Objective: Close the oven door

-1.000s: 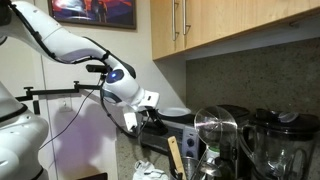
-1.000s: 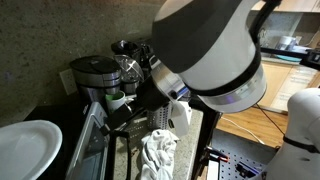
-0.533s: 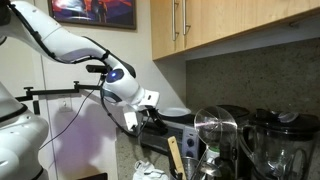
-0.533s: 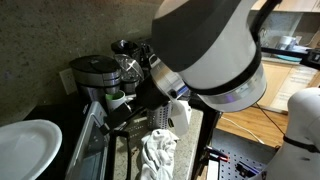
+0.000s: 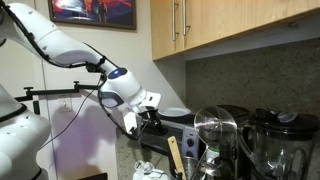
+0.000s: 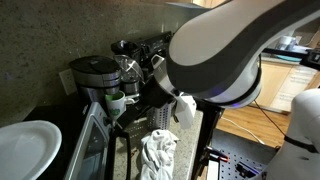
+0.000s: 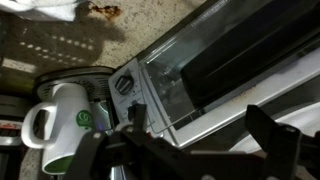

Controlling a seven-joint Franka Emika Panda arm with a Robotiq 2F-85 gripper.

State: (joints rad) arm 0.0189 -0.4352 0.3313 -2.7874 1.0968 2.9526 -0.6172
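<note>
In the wrist view, the gripper [image 7: 188,152] is spread wide and holds nothing. The oven door [image 7: 235,62] lies close at its one o'clock, with a white mug [image 7: 60,125] at nine o'clock.

I work in a kitchen corner. Overhead hang light wooden cabinets [image 5: 225,25] with vertical metal bar handles [image 5: 180,20], and the space beneath them lies in shadow. Behind the surface rises a speckled grey-brown stone backsplash [image 5: 250,80], which shows in both exterior views. Beside the cabinets the wall [image 5: 135,50] is plain white, and a dark-framed picture [image 5: 92,10] hangs high on it, its top cut off by the frame edge. The surface [image 7: 140,30] is mottled beige stone. In an exterior view, a brighter, warmly lit part of the room [image 6: 290,40] shows far off, too blurred to read.
</note>
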